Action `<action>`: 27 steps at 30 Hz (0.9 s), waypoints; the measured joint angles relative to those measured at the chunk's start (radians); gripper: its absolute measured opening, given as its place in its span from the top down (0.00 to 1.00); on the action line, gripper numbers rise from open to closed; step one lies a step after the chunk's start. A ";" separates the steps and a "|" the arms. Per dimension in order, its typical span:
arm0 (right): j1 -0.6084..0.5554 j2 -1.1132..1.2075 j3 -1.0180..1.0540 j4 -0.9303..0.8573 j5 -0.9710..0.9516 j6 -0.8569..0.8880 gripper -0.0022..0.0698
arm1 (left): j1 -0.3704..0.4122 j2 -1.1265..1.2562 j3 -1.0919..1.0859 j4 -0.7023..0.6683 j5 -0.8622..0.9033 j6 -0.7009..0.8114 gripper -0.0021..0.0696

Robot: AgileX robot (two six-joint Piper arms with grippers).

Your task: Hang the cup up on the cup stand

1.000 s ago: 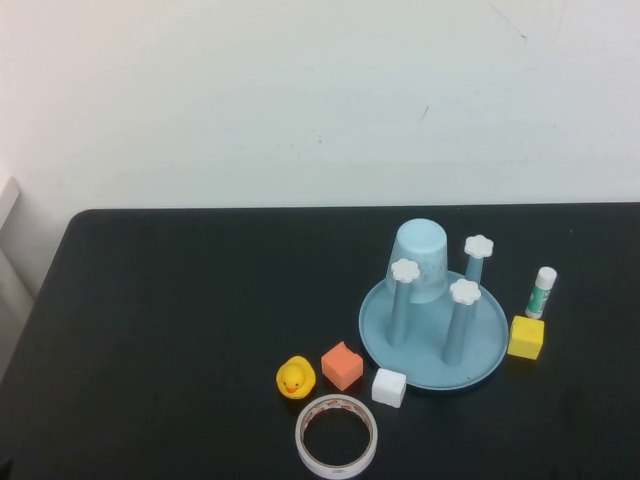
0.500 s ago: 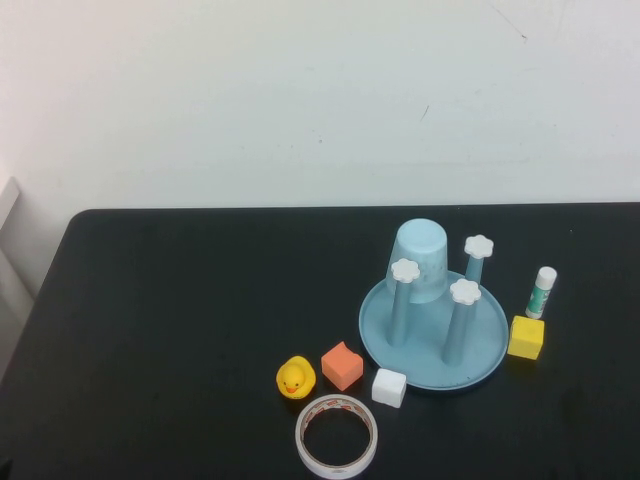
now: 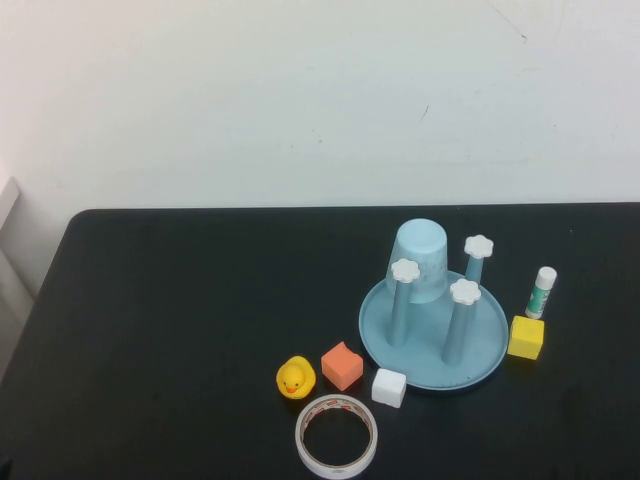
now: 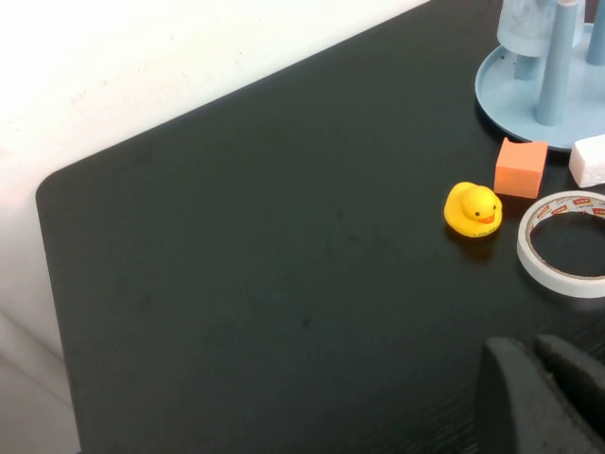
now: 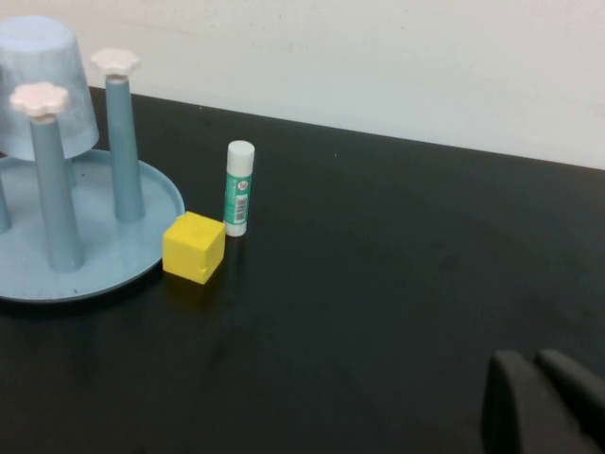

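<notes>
High view: neither arm shows. The cup (image 3: 419, 260) sits upside down over the far-left post of the cup stand (image 3: 434, 330), mouth down near the dish. Three other posts stand bare with white flower caps. Yellow cube (image 3: 526, 337) touches the stand's right rim, glue stick (image 3: 541, 292) upright just behind it. White cube (image 3: 389, 387) touches the near rim, orange cube (image 3: 342, 365) and rubber duck (image 3: 296, 378) to its left, tape ring (image 3: 337, 436) nearest the robot. All on the black table (image 3: 180, 330).

Left wrist view: left gripper (image 4: 539, 397) high over the table, fingers pressed together, holding nothing, touching nothing. Tape ring (image 4: 565, 243) is near, just ahead of it; duck (image 4: 473, 209) and orange cube (image 4: 521, 167) a bit further; stand (image 4: 544, 80) and cup (image 4: 525, 24) well beyond, cut off at the frame edge.

Right wrist view: right gripper (image 5: 539, 402) high over bare table, fingers pressed together, empty. Yellow cube (image 5: 194, 247) and glue stick (image 5: 237, 188) are well apart from it, ahead; the stand (image 5: 90, 236) left of those, with the inverted cup (image 5: 43, 80) on its farthest post.
</notes>
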 joint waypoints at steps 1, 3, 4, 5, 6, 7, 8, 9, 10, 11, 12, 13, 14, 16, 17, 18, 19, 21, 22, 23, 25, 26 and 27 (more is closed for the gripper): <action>0.000 0.000 0.000 0.000 0.000 0.000 0.97 | 0.000 0.000 0.000 0.000 0.000 0.000 0.97; 0.000 0.000 0.000 0.000 0.000 0.000 0.97 | 0.000 0.000 0.000 0.000 0.000 0.000 0.97; 0.000 0.000 0.000 0.000 0.000 0.000 0.97 | 0.000 0.000 0.000 0.000 0.000 0.000 0.97; 0.000 0.000 0.000 0.000 0.000 0.000 0.97 | 0.000 0.000 0.000 0.000 0.000 0.000 0.97; 0.000 0.000 0.000 0.000 0.000 0.000 0.97 | 0.000 0.000 0.000 0.000 0.000 0.000 0.97; 0.000 0.000 0.000 0.000 0.000 0.000 0.97 | 0.000 0.000 0.000 0.000 0.000 0.000 0.97; 0.000 0.000 0.000 0.000 0.000 0.000 0.97 | 0.000 0.000 0.000 0.000 0.000 0.000 0.97; 0.000 0.000 0.000 0.000 0.000 0.000 0.97 | 0.000 0.000 0.000 0.000 0.000 0.000 0.97; 0.000 0.000 0.000 0.000 0.000 0.000 0.97 | 0.000 0.000 0.000 -0.004 0.000 0.000 0.97; 0.000 0.000 0.000 0.000 0.000 0.000 0.97 | 0.000 0.000 0.002 -0.003 0.000 0.000 0.97; 0.000 0.000 0.000 0.000 0.000 0.000 0.97 | 0.000 0.000 0.007 -0.003 -0.004 0.000 0.97; 0.000 0.000 0.000 0.000 0.000 0.000 0.97 | 0.000 0.000 0.016 -0.013 -0.013 0.000 0.97; 0.000 0.000 0.000 0.000 0.000 0.000 0.97 | 0.005 -0.001 0.027 -0.030 -0.023 0.000 0.97; 0.000 0.000 0.000 0.000 0.002 0.000 0.97 | 0.030 -0.001 0.067 -0.062 -0.057 0.023 0.97; 0.000 0.000 0.000 0.000 0.002 0.000 0.97 | 0.049 -0.001 0.090 -0.071 -0.078 0.040 0.97; 0.000 0.000 0.000 0.000 0.002 0.000 0.97 | 0.080 -0.005 0.114 -0.085 -0.122 0.067 0.97; 0.000 0.000 0.000 0.000 0.002 0.000 0.97 | 0.117 -0.010 0.139 -0.103 -0.179 0.100 0.97; 0.000 0.000 0.000 0.000 0.002 0.000 0.97 | 0.197 -0.030 0.186 -0.146 -0.306 0.178 0.97; 0.000 0.000 0.000 0.000 0.002 0.000 0.97 | 0.247 -0.042 0.214 -0.176 -0.384 0.229 0.97; 0.000 0.000 0.000 0.000 0.002 0.000 0.97 | 0.288 -0.052 0.238 -0.201 -0.464 0.278 0.97; 0.000 0.000 -0.002 0.000 0.002 0.000 0.97 | 0.390 -0.079 0.301 -0.261 -0.607 0.343 0.97; 0.000 0.000 -0.001 0.000 0.002 0.000 0.97 | 0.441 -0.093 0.333 -0.285 -0.658 0.361 0.97; 0.000 0.000 -0.001 0.000 0.002 0.000 0.97 | 0.488 -0.109 0.364 -0.306 -0.709 0.366 0.97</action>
